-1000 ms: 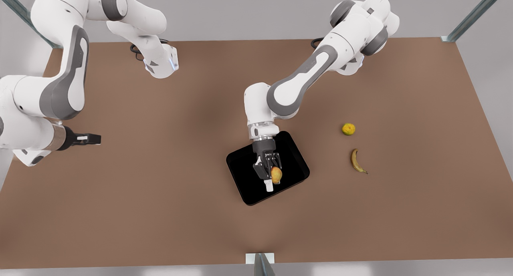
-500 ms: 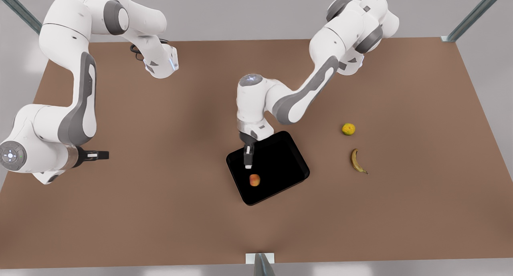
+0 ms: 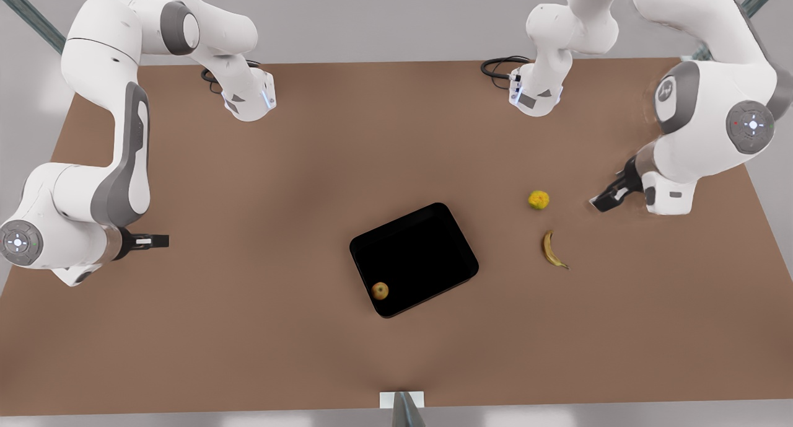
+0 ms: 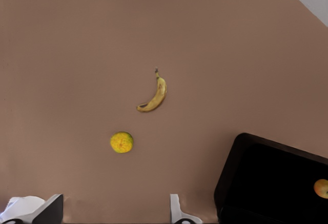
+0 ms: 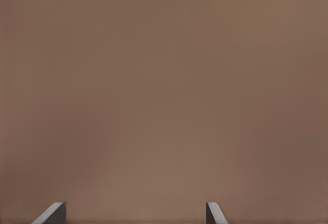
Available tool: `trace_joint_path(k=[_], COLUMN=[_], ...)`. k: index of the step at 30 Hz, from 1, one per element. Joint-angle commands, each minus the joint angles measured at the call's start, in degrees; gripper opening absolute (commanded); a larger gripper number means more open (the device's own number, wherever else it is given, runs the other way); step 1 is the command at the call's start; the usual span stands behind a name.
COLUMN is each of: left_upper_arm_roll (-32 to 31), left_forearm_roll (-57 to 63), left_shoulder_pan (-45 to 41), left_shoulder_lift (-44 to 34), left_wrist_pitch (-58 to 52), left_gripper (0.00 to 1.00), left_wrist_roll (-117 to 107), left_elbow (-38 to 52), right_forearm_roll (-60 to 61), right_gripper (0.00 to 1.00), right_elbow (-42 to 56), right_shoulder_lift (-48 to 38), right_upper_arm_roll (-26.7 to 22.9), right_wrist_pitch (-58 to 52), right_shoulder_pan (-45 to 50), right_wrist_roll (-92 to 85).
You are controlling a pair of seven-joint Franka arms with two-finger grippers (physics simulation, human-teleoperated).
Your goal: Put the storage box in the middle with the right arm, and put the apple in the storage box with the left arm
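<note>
The black storage box lies at the table's middle, also seen in the left wrist view. The red-orange apple rests inside it, in the corner nearest the front edge. My left gripper hovers at the front view's right, beyond the fruits, open and holding nothing. My right gripper waits at the front view's far left above bare table, open and holding nothing.
A bumpy yellow-green fruit and a brownish banana lie between the box and the left gripper. Both arm bases stand at the far edge. A metal post rises at the near edge.
The left arm let the apple go and pulled back from over the box to the front view's right. The apple rolled to the box's near corner. The right arm barely moved.
</note>
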Motion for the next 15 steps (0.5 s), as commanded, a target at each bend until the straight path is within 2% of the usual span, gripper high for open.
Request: trace_joint_path(k=[1,2,3,4,5,6,7,9,11,15], left_upper_arm_roll=[0.14,-0.65,-7.14,-16.97,-19.11,-20.52,-20.87,-21.83,-23.07,-23.33], left_forearm_roll=[-1.71,-1.71,-1.0,0.83,4.17,5.32,6.38,6.55,6.47,6.47], left_shoulder_pan=[2.26,6.3,10.87,17.1,17.74,17.74,17.65,17.65,17.56,17.21], left_shoulder_lift=[-0.86,-2.61,-4.2,-5.51,-4.82,0.18,3.45,1.69,-5.34,-5.78], left_wrist_pitch=[-0.27,-0.71,-0.63,-0.8,-2.65,3.5,3.68,4.99,13.08,13.61], left_gripper=[1.0,1.0,1.0,1.0,1.0,1.0,1.0,1.0,1.0,1.0], left_wrist_roll=[6.15,24.34,34.39,32.74,28.95,28.77,28.68,28.68,28.68,28.68], left_elbow=[0.01,0.54,0.45,0.54,0.36,0.71,4.05,2.47,-10.17,-11.77], right_forearm_roll=[0.0,0.0,0.0,0.0,0.0,0.0,0.0,0.0,0.0,0.18], right_gripper=[1.0,1.0,1.0,1.0,1.0,1.0,1.0,1.0,1.0,1.0], right_elbow=[0.0,0.0,0.0,0.0,-0.09,0.0,0.0,0.0,0.0,1.49], right_shoulder_lift=[-0.01,-0.01,-0.01,-0.01,-0.01,-0.01,-0.01,-0.01,-0.01,-0.09], right_upper_arm_roll=[0.0,0.0,0.0,0.0,0.0,0.0,0.0,0.0,0.0,-0.09], right_wrist_pitch=[0.0,0.0,0.0,0.09,0.26,0.26,0.26,0.35,0.35,0.35], right_shoulder_pan=[0.0,-0.09,-0.09,-0.09,-0.09,-0.09,-0.09,-0.09,-0.09,-0.26], right_wrist_roll=[0.0,0.0,0.0,0.0,0.0,0.0,0.0,0.0,0.0,0.09])
